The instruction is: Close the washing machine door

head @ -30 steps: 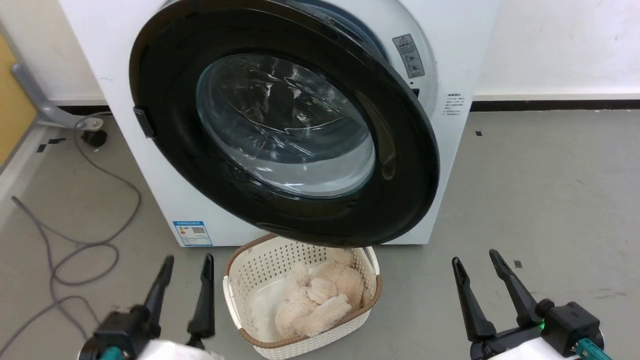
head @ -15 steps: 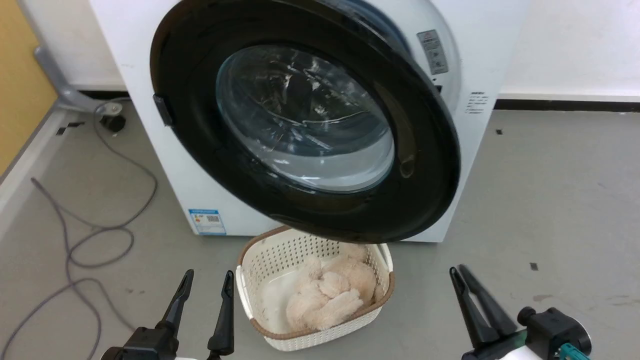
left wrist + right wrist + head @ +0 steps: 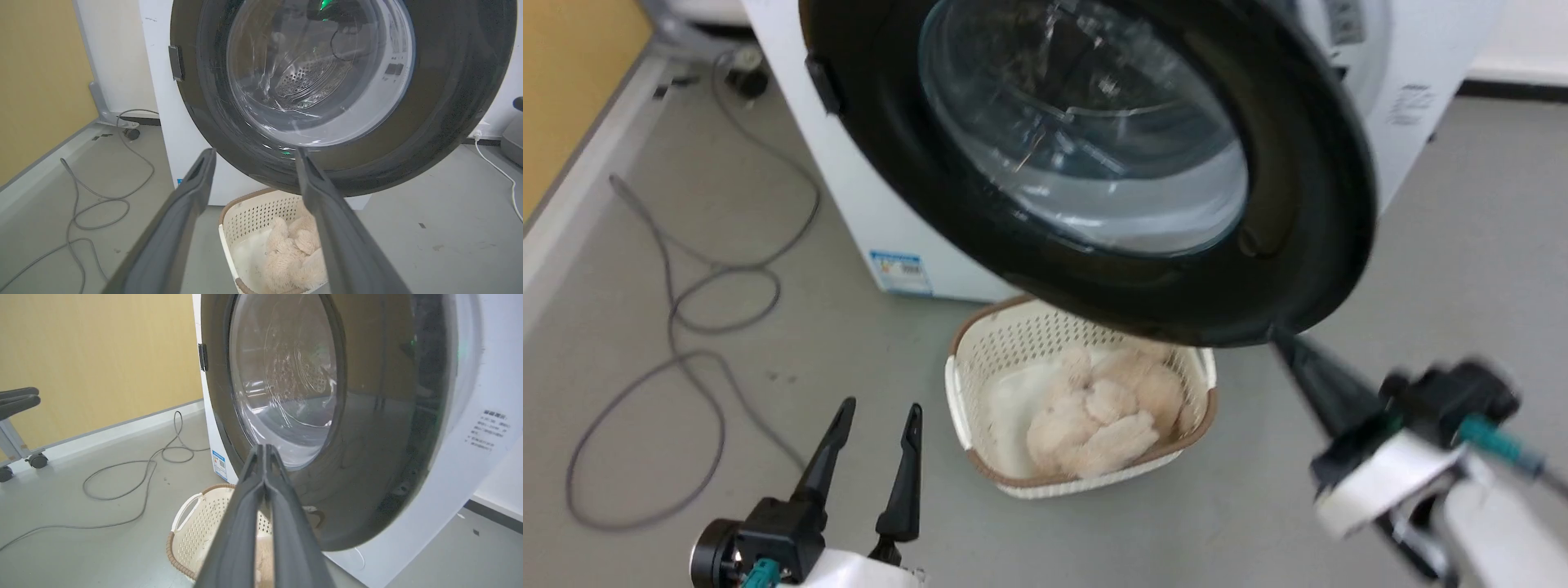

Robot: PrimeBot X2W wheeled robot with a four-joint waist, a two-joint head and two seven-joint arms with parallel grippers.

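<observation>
Currently right tool (image 3: pixel 264 449) pressed together, empty, beside washing machine door (image 3: pixel 1307 204) rim; left tool (image 3: pixel 882 408) spread, empty.

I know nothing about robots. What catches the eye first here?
The big black-rimmed washing machine door, ajar, looms across the top of the head view. Below it sits a cream laundry basket holding a fluffy beige bundle. The right gripper, fingers shut, points at the door's lower rim; the left gripper hangs open.
</observation>
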